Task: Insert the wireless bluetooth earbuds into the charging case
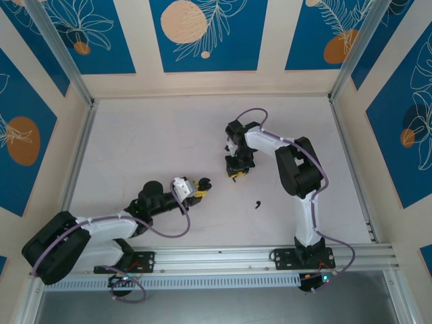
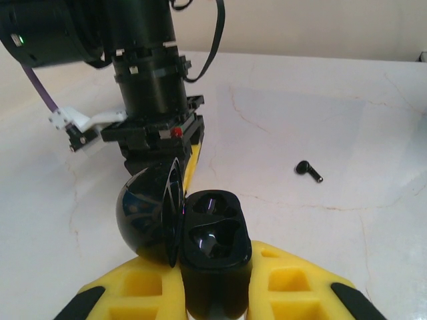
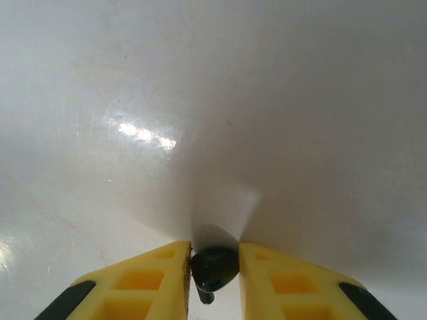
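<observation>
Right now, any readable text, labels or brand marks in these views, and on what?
None readable. The open charging case, the held earbud in the right gripper, the loose earbud and the blue wall panels show no lettering; the panels carry only leaf-and-circle artwork.

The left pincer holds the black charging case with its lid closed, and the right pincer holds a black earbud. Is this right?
No: the left wrist view shows the lid open. The left pincer holds the black charging case, and the right pincer a black earbud.
</observation>
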